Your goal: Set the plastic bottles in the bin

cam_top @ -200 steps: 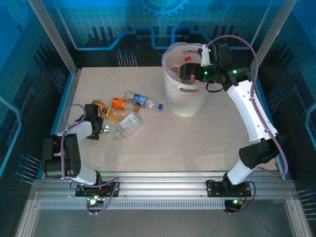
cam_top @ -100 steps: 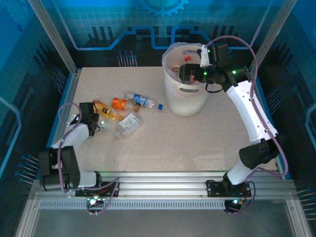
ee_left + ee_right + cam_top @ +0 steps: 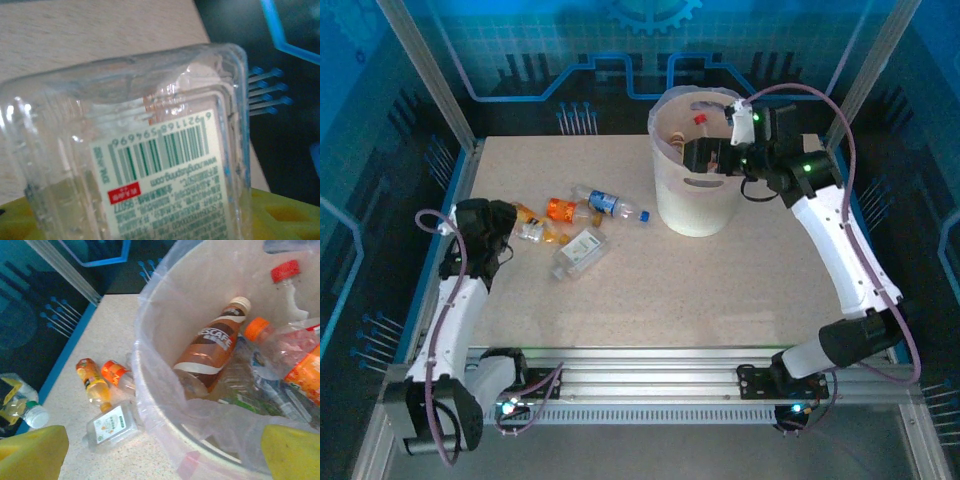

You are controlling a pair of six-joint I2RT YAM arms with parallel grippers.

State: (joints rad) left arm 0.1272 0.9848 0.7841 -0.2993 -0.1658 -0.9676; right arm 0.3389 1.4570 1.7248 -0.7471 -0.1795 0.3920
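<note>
My left gripper point(image 3: 503, 228) is at the table's left edge, shut on a clear plastic bottle point(image 3: 150, 150) with a white barcode label; its capped end point(image 3: 33, 415) sticks out past the yellow fingers point(image 3: 9, 395). On the table lie an orange-label bottle point(image 3: 561, 210), a blue-label bottle point(image 3: 606, 204), a yellow juice bottle point(image 3: 91, 382) and a square clear bottle point(image 3: 580, 250). The white bin point(image 3: 696, 205) stands at the back right and holds several bottles, among them a brown one point(image 3: 214, 345). My right gripper point(image 3: 160, 460) hangs open over the bin's near rim point(image 3: 145, 370), nothing between its fingers.
Aluminium frame posts and blue panels wall in the table on the left, back and right. A thin plastic liner point(image 3: 280, 415) drapes inside the bin. Bare tabletop point(image 3: 700, 290) stretches between the loose bottles, the bin and the arm bases.
My left arm has swung left and away from the base, carrying the clear bottle, with its jaws narrowing on it. My right gripper stayed roughly in place over the bin.
</note>
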